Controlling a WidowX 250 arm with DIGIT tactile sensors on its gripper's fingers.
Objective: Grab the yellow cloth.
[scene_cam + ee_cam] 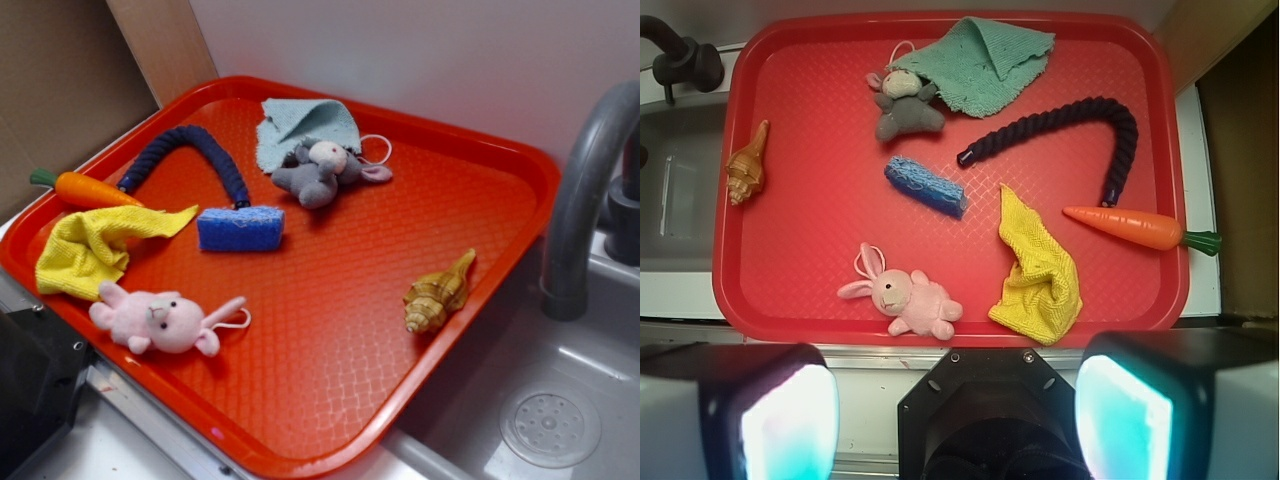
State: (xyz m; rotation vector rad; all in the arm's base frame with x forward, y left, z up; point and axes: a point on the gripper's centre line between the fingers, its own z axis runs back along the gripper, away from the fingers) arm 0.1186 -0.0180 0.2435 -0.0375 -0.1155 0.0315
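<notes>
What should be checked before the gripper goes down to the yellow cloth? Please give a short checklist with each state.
1. Yellow cloth fully visible on the red tray: ok.
2. Gripper open, fingers apart: ok.
3. Gripper empty: ok.
4. Gripper centred over the cloth: not ok; the cloth lies ahead, slightly right in the wrist view.
5. Carrot apart from the cloth: cannot tell; its tip looks very near the cloth.
6. Pink bunny apart from the cloth: ok.

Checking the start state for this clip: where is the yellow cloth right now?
In the exterior view the yellow cloth lies at the left end of the red tray, between the carrot and the pink bunny.
</notes>
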